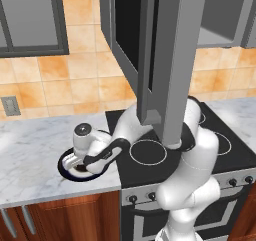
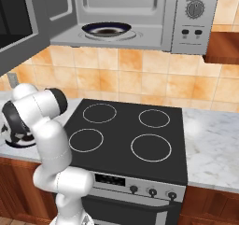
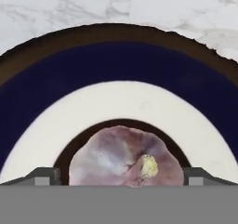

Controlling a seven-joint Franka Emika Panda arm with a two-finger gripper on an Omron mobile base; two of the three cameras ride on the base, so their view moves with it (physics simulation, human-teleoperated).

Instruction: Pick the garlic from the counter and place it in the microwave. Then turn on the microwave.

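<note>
1. Garlic (image 3: 126,157) sits at the centre of the plate (image 3: 116,60), on the worktop (image 1: 30,150) left of the stove (image 2: 126,135). In hand view it's right below the hand, between the two tips.
2. Gripper (image 3: 119,175): jaws spread wide, one tip each side of the bulb, nothing held. Can't tell whether the tips touch it or stand just clear.
3. Handling, my guess: light, small, rounded bulb w/ papery skin, firm enough but prob. slippery on the curve. Could roll or squirt out if pinched off-centre.
4. Where to grip: across the widest part, low on the sides, not near the pale nub on top. Close gently; keep tips clear of plate so it doesn't get dragged.
5. Microwave (image 2: 140,14) is up above the stove, door (image 1: 160,60) swung open; a 2nd dish (image 2: 108,30) sits inside.
6. Hidden/unclear: in left base view the hand covers most of the plate and the bulb can't be made out. Door blocks part of the arm there. In right base view the arm covers the plate area. Bulb's lower edge is cut off in hand view. Microwave knob + buttons are small, markings unreadable.
</note>
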